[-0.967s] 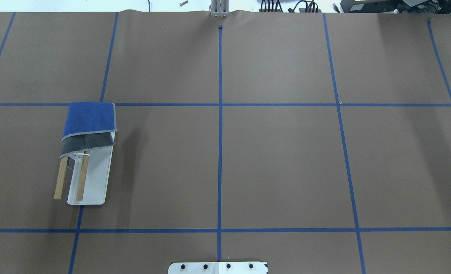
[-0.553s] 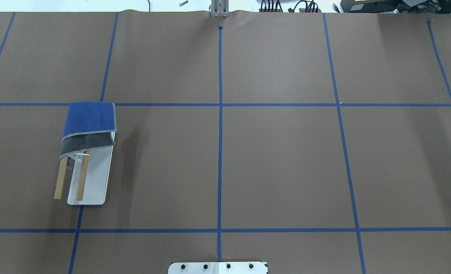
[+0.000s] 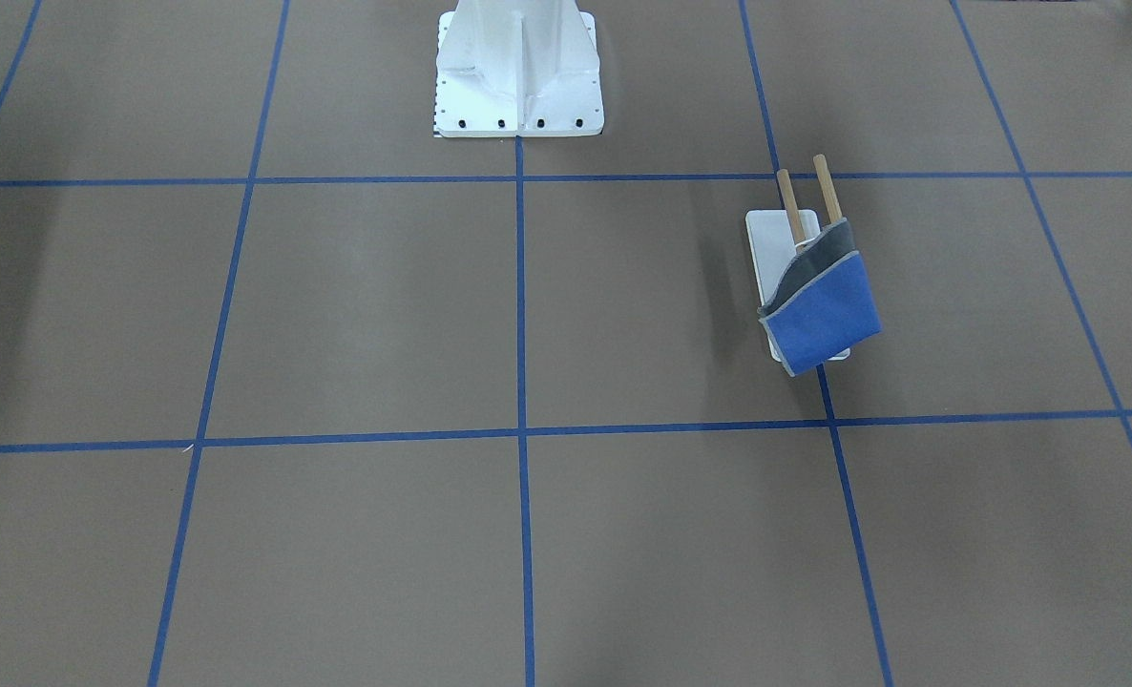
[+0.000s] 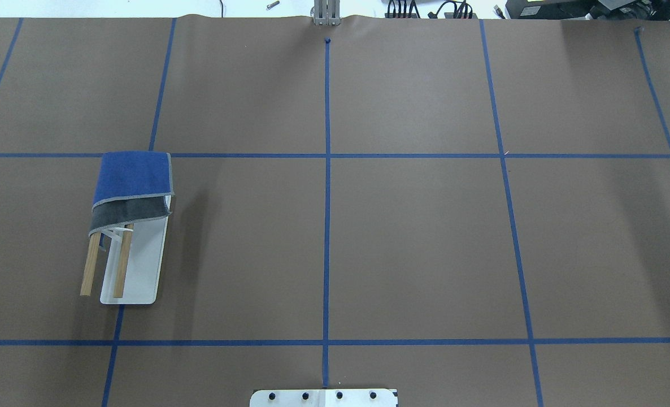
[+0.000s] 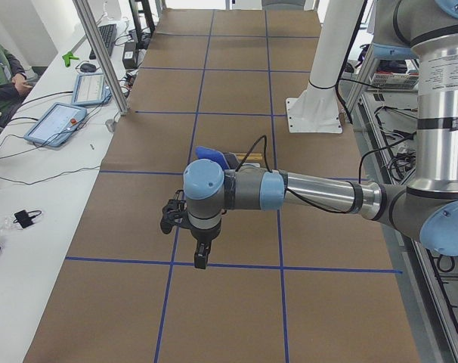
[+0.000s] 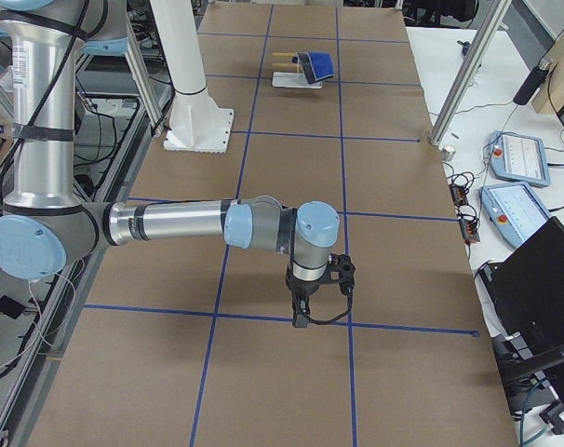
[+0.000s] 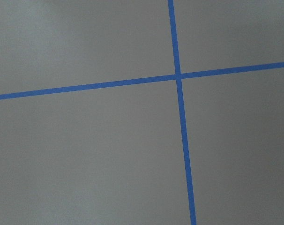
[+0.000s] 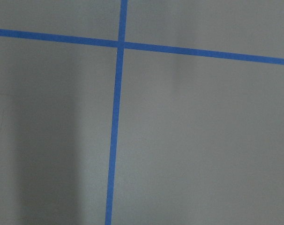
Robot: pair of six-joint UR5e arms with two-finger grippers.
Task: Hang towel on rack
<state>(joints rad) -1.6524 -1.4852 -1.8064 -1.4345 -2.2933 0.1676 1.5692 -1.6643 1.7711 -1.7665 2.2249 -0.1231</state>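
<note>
The towel [image 4: 134, 172] is draped over the far end of the rack's two wooden dowels [image 4: 121, 265], blue face up, with a grey fold below it. The rack's white base [image 4: 146, 260] stands on the table's left half. Both also show in the front view, towel [image 3: 828, 315] and rack [image 3: 778, 239]. My left gripper [image 5: 201, 261] shows only in the exterior left view, pointing down well above the table, away from the rack. My right gripper [image 6: 301, 321] shows only in the exterior right view, far from the rack. I cannot tell whether either is open or shut.
The big white bolted pedestal [image 3: 518, 67] stands at the robot's side of the table. Blue tape lines [image 4: 326, 226] grid the brown table cover. Tablets and cables [image 5: 59, 121] lie on the white bench beyond the table's far edge.
</note>
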